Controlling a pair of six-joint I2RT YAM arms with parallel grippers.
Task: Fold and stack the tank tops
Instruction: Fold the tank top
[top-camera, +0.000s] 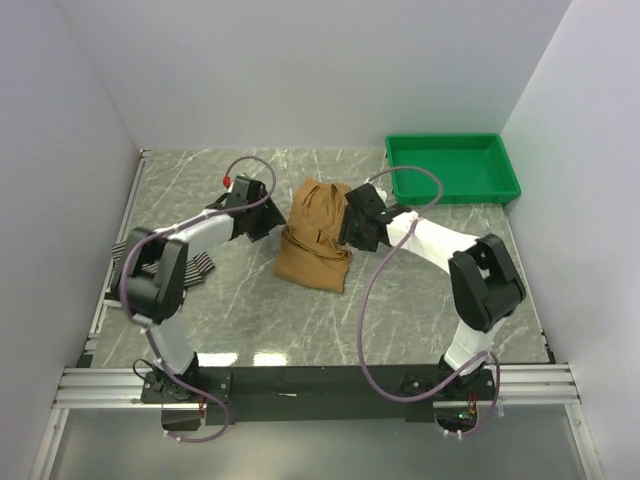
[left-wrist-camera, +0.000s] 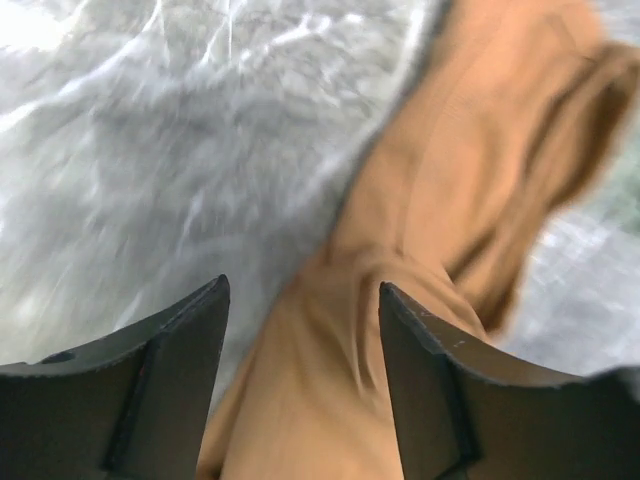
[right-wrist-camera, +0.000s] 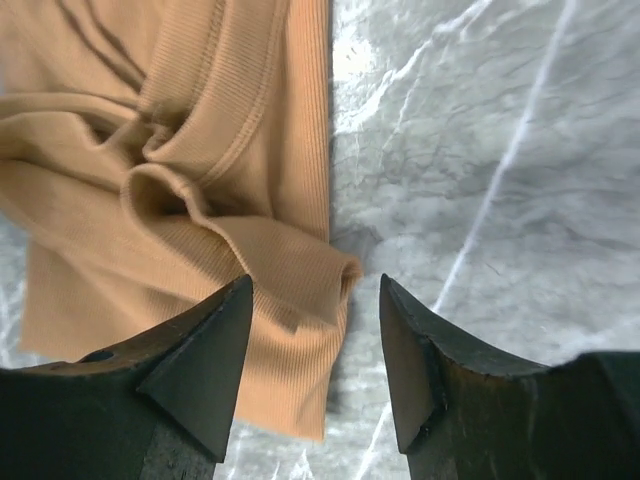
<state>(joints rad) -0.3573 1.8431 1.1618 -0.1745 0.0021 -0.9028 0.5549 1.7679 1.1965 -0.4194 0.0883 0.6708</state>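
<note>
tan tank top (top-camera: 315, 235): bunched up mid table (top-camera: 440, 300), between both claws | left claw (left-wrist-camera: 303, 290): open, holds nothing | right claw (right-wrist-camera: 315, 285): open, holds nothing | feel: likely soft, light, floppy | grab: pinch a flat edge, not the lump

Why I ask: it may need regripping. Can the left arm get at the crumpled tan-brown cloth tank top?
Probably yes: the left gripper hangs open at the edge of the tan-brown cloth tank top, cloth showing between its jaws, unobstructed; the right gripper sits opposite.
</note>
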